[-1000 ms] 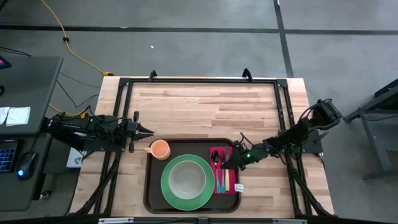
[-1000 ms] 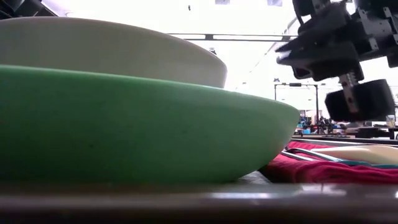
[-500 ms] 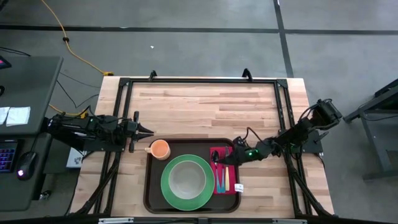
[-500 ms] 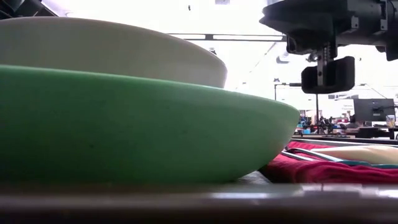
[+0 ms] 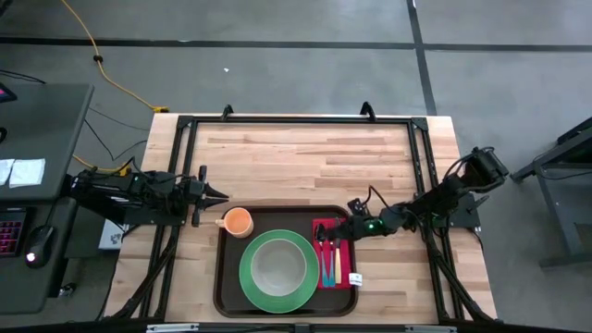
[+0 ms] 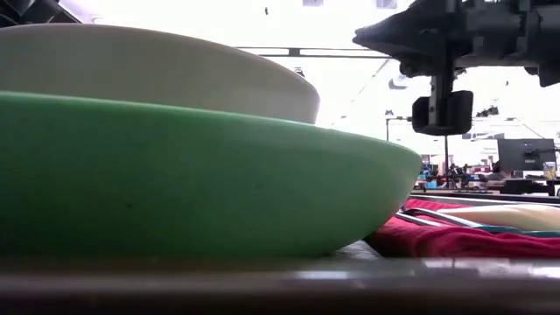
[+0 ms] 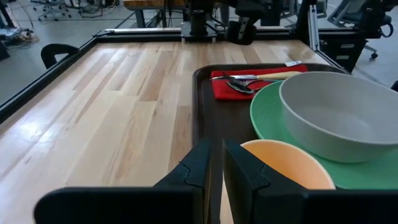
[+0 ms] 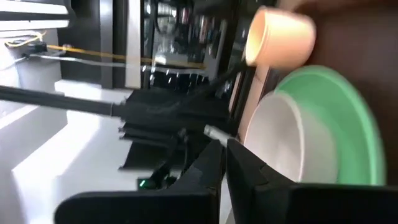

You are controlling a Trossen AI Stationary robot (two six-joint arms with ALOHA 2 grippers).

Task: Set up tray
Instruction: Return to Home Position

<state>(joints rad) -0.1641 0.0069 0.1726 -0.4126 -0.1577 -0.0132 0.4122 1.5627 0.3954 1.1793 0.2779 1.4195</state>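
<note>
Right claw [image 5: 340, 231] back; tray [image 5: 228, 282] lengthwise left-right.

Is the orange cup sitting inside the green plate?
No, the orange cup stands on the tray beside the green plate, not in it.

Glossy plastic tray [image 5: 227, 282], matt wood tbl [image 5: 296, 157]

Colour findings:

- Tray [image 5: 225, 277]: dark brown, plain.
- Plate [image 5: 246, 270]: green, plain.
- Bowl [image 5: 277, 265]: off-white, plain.
- Cup [image 5: 239, 221], just ahead of the left tool [image 5: 220, 194]: pale orange.
- Napkin [image 5: 349, 254], beneath the right tool [image 5: 344, 232]: red.
- Spoon [image 5: 325, 264]: teal-blue.
- Knife [image 5: 340, 266]: yellow.
- Both tools: black, with a green light behind the right one.
- Bench [image 5: 305, 157]: pale wood in plank stripes, with a black frame.
</note>
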